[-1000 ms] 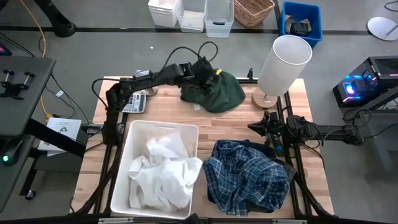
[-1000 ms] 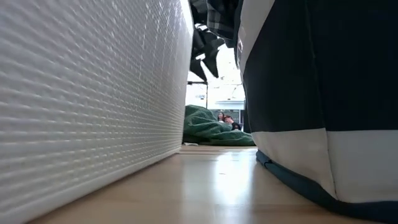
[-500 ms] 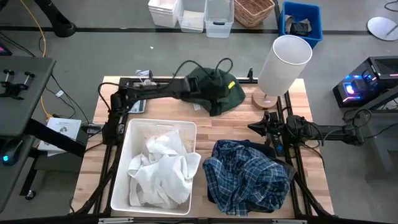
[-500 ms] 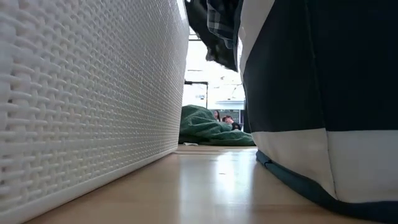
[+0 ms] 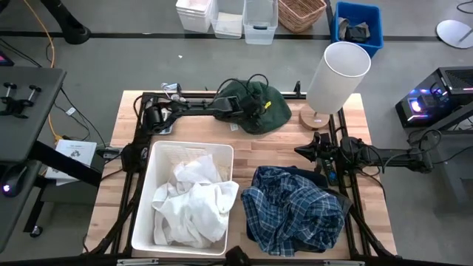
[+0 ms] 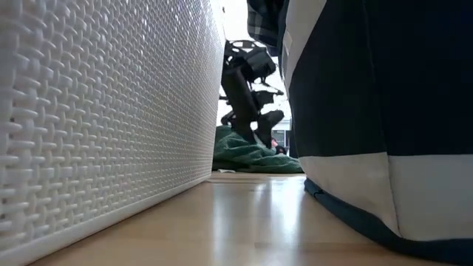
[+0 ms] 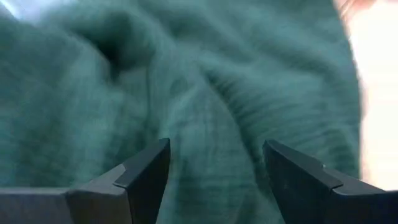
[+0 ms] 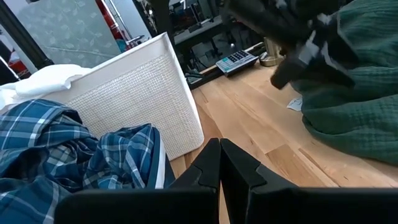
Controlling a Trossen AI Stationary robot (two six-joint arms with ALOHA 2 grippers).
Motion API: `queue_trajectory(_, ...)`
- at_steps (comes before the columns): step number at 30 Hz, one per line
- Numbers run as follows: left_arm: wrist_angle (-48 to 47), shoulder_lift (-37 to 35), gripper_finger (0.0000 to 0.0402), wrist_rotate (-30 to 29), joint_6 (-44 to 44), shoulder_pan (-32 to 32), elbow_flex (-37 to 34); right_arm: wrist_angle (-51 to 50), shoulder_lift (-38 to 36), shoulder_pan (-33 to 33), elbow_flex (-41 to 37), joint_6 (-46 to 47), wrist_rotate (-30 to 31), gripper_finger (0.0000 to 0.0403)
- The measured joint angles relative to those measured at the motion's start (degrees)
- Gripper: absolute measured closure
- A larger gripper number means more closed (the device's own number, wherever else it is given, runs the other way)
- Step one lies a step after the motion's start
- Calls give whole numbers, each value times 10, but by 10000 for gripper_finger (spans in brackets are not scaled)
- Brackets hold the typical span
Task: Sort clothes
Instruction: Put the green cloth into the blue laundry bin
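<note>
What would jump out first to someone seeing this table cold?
Probably the crumpled dark green garment at the table's far edge, with the left gripper open right over it. Nearer the front sit a white woven plastic bin heaped with white clothes and, to its right, a blue-and-white plaid shirt. The right gripper waits shut beside the shirt.

This is a robotics lab or workshop. A butcher-block table (image 5: 373, 185) framed with dark rails stands on a smooth grey floor, ringed by cables, plastic storage bins (image 5: 260, 20), a wicker basket (image 5: 301, 12) and a lit computer tower (image 5: 432, 101). Metal shelving (image 8: 193, 25) with equipment stands beyond the table.
</note>
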Motion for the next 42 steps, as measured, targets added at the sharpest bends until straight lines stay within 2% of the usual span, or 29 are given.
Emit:
queue_trajectory(4,-27,23,159,-27,-9,8,4,0,0,0,0,0,0,402)
queue_trajectory(9,-76,22,161,11,4,20,30,0,0,0,0,0,0,402)
queue_trajectory(11,-99,24,174,28,27,23,31,0,0,0,0,0,0,402)
queue_trajectory(14,-125,28,233,22,64,22,28,0,0,0,0,0,0,402)
queue_trajectory(17,-164,32,338,3,87,22,27,0,0,0,0,0,0,402)
queue_trajectory(19,-195,32,383,39,92,29,35,0,0,0,0,0,0,402)
queue_trajectory(25,-263,23,397,128,58,25,59,0,0,0,0,0,0,402)
queue_trajectory(28,-251,-2,398,135,59,7,83,0,0,0,0,0,0,402)
queue_trajectory(33,-177,-53,400,123,58,-5,137,0,1,0,0,0,0,402)
queue_trajectory(37,-138,-89,400,119,68,-16,198,0,1,0,0,0,0,402)
queue_trajectory(42,-102,-127,401,149,113,-61,276,0,1,0,0,0,0,402)
